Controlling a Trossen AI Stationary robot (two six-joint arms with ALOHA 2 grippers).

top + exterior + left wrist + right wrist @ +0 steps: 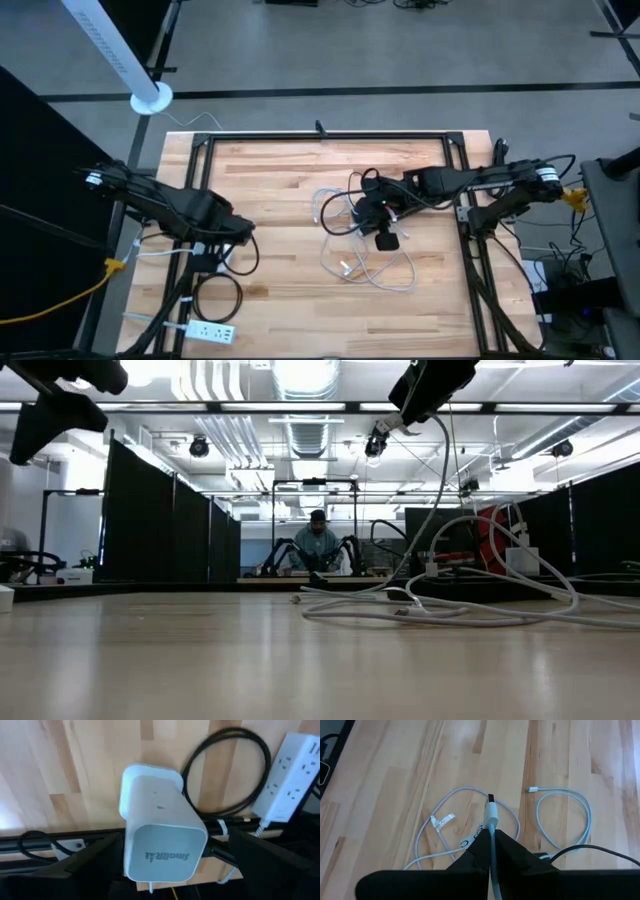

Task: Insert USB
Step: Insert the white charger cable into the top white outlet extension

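Note:
A white charger block stands on end on the wooden table top, close to the table's left edge. My left gripper is over it, pointing down and open. One dark finger stands on each side of the block, with a gap on both sides. My right gripper hangs above the table's middle right, shut on a grey braided USB cable. The cable's plug sticks out past the fingertips. My right gripper pinches the braided cable just behind its plug between its two fingers. The cable runs along the fingers, which slant down from the table's right side. The plug end is lifted clear, and the rest of the cable hangs slack down to the table.
Loose white cables and a black block lie under the right gripper. A white power strip and a black cord loop lie at the near left. A person sits beyond the table.

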